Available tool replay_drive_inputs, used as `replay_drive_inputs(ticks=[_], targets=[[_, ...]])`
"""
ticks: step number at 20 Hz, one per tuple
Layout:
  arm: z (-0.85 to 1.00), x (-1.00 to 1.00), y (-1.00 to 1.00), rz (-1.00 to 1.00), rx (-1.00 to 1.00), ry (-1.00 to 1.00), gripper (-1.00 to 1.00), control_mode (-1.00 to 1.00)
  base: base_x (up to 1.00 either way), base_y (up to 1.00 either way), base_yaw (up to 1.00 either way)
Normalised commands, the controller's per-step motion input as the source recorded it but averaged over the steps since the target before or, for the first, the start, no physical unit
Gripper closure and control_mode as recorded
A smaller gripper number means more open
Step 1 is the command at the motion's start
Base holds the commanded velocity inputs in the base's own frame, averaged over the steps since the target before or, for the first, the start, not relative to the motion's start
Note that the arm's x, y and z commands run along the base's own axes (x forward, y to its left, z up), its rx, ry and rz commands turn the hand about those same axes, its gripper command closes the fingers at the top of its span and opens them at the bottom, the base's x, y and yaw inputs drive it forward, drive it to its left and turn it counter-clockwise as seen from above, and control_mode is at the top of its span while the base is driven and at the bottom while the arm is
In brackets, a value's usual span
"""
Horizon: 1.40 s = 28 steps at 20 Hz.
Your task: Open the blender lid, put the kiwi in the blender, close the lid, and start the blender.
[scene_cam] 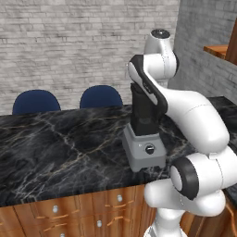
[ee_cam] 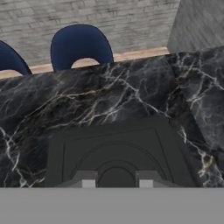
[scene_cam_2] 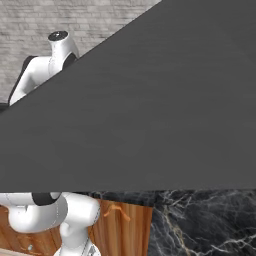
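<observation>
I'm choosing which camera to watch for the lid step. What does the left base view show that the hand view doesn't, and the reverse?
Left base view alone: the blender whole, its grey base and black knob, wooden drawers under the counter, and the arm bent over the jar. Hand view alone: the blender lid from above, with the gripper right at it, open. Both: the black marble counter, two blue chairs and the brick wall.

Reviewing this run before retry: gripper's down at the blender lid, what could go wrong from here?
1. The gripper looks open right over the blender lid; a poor hold could slip or tip the blender.
2. The arm hides the jar top in the left base view.
3. A dark surface blocks most of the right base view.
</observation>
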Motion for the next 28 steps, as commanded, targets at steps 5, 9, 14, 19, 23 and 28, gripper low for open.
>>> replay_drive_inputs(ticks=[5, 9, 14, 19, 23, 28], targets=[[-0.40, 0.01, 0.00, 0.00, 0.00, -0.05, 1.00, -1.00, 0.00, 0.00, 0.00], [-0.39, 0.03, 0.00, 0.00, 0.00, -0.07, 1.00, -1.00, 0.00, 0.00, 0.00], [-0.32, 0.02, -0.02, 0.00, 0.00, -0.14, 1.00, -1.00, 0.00, 0.00, 0.00], [-0.20, 0.12, 0.00, 0.00, 0.00, -0.18, 1.00, -1.00, 0.00, 0.00, 0.00], [-0.32, 0.09, 0.00, 0.01, 0.00, -0.10, 1.00, -1.00, 0.00, 0.00, 0.00], [-0.43, 0.00, 0.00, 0.01, 0.00, 0.00, -1.00, -1.00, 0.00, 0.00, 0.00]])
